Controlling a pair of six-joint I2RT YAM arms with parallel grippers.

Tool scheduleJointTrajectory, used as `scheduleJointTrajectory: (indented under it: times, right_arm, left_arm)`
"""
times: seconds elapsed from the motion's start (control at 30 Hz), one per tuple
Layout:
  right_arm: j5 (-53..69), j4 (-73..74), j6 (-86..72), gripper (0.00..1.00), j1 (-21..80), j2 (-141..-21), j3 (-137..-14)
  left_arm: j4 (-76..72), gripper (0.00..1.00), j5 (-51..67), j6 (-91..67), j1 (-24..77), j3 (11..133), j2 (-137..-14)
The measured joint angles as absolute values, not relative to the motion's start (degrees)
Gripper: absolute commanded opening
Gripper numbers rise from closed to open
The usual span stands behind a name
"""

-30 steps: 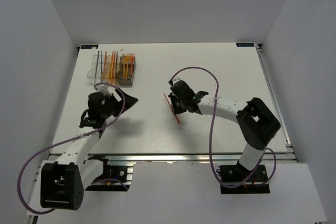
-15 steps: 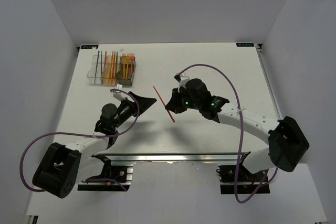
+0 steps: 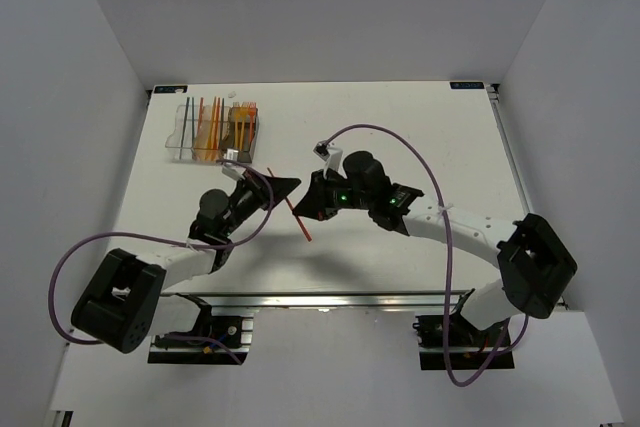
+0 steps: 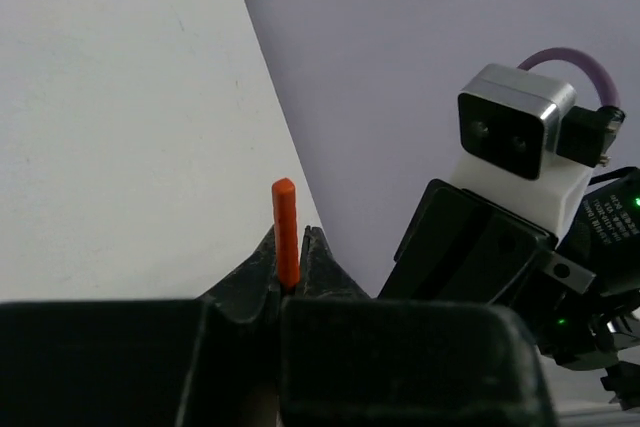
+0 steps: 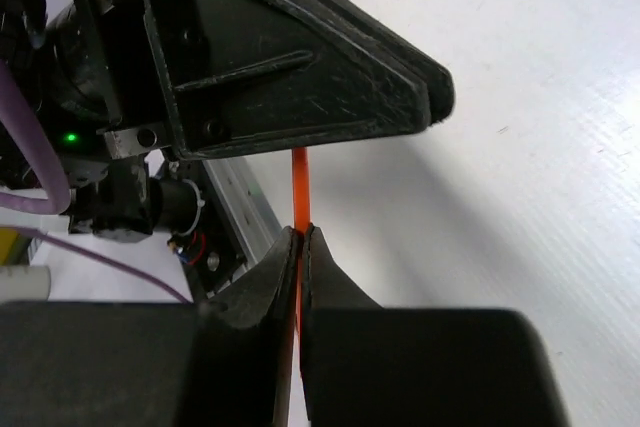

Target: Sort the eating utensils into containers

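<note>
The left gripper (image 4: pixel 289 240) and right gripper (image 5: pixel 299 234) both clench their jaws on one thin, straight, orange-red stick (image 4: pixel 285 215).

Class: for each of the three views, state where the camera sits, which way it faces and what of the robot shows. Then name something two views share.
Top external: above and behind the bases, facing down at the table; both arms show.
Left wrist: on the left arm, facing past the left gripper toward the right arm's wrist camera.
Right wrist: on the right arm, facing past the right gripper at the left arm's fingers.
Shared: both wrist views show the pinched red stick.
</note>
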State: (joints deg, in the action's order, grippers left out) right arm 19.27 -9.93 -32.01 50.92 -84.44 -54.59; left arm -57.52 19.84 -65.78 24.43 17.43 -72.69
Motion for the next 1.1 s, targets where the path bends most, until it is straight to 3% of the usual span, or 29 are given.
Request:
scheduleJointTrajectory:
  times: [0.03, 0.07, 0.1, 0.17, 0.2, 0.37, 0.53, 0.67, 0.87, 1.1]
  right_arm:
    - [18.83, -9.96, -32.18, 0.06, 50.92, -84.49, -54.83]
    - [18.37, -9.82, -32.42, 0.23, 50.92, -84.44, -55.05]
    - [17.54, -9.54, -32.73, 0.57, 50.87, -84.34, -55.16]
    - [14.15, -8.29, -33.26, 0.83, 50.83, -83.72, -55.29]
    - [12.23, -7.03, -33.26, 0.89, 50.78, -83.02, -55.29]
    - [2.94, -3.84, -32.36, 0.89, 48.25, -73.28, -50.70]
    - [-2.04, -1.54, -30.81, 0.89, 43.57, -64.42, -46.26]
    - [-3.18, 2.85, -27.24, 0.89, 42.70, -60.86, -44.21]
    - [-2.81, 6.57, -22.61, 0.89, 42.59, -56.12, -41.34]
    - [-0.03, 7.20, -20.27, 0.89, 42.46, -55.64, -39.13]
  left_arm:
    - [-56.97, 0.00, 19.84, -65.06, 24.36, 17.76, -72.64]
    - [-56.31, 0.00, 19.66, -64.55, 24.29, 18.20, -72.53]
    - [-53.91, 0.00, 19.51, -63.66, 24.29, 19.29, -72.12]
    - [-45.67, 0.00, 18.37, -59.02, 24.16, 22.92, -70.35]
    - [-39.62, 0.00, 16.84, -56.16, 24.10, 25.74, -69.23]
    - [-8.84, 0.00, -4.58, -35.44, 21.89, 50.78, -69.89]
    - [0.60, 0.00, -20.60, -20.21, 14.50, 69.10, -80.09]
    - [1.23, 0.00, -22.33, -9.08, 6.15, 78.54, -92.92]
    - [0.69, 0.00, -15.35, 1.56, -4.45, 89.01, -107.68]
    - [-3.95, 0.00, -9.63, 4.58, -9.61, 93.91, -115.92]
